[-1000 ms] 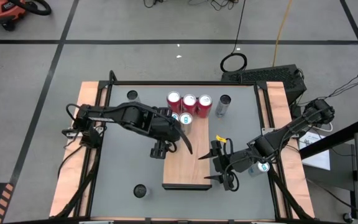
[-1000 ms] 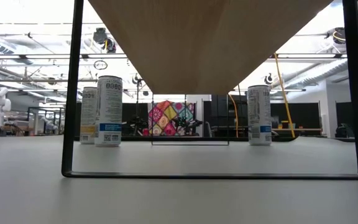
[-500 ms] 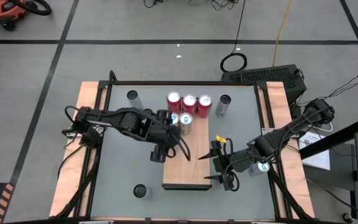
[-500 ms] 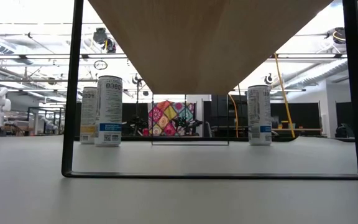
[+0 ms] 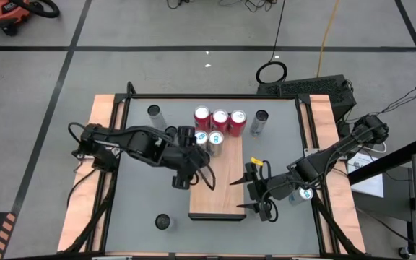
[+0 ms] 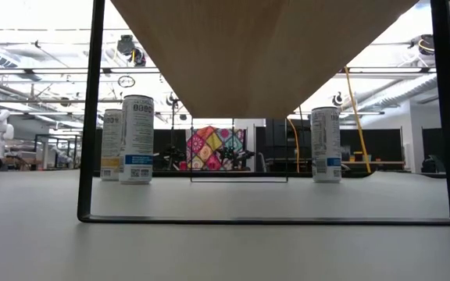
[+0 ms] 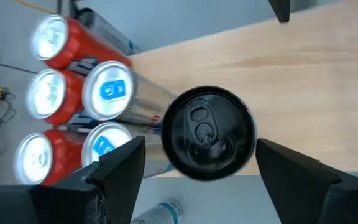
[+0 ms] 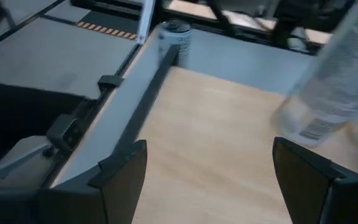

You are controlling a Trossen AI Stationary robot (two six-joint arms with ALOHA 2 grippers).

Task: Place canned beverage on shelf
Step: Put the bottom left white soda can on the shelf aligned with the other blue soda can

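Observation:
A black-topped can [image 7: 207, 134] stands upright at the left edge of the raised wood-grain shelf [image 5: 226, 188], beside two silver cans [image 5: 209, 139] and three red cans [image 5: 220, 118] at the shelf's far end. My left gripper [image 5: 186, 175] hangs open above the black can. Its fingers [image 7: 123, 174] stand on either side of the can top with a gap, touching nothing. My right gripper [image 5: 244, 193] waits open over the shelf's right edge, with only bare board [image 8: 210, 143] between its fingers.
Loose cans stand on the grey tabletop: far left [image 5: 154, 112], far right [image 5: 259, 123] and near left [image 5: 162, 221]. The low view looks under the shelf board [image 6: 264, 47], between its dark frame legs [image 6: 91, 117]. The near half of the board is bare.
My left gripper has risen a little, swinging about as it went. Its fingers have stayed equally wide. The cans at the shelf's far end have kept still.

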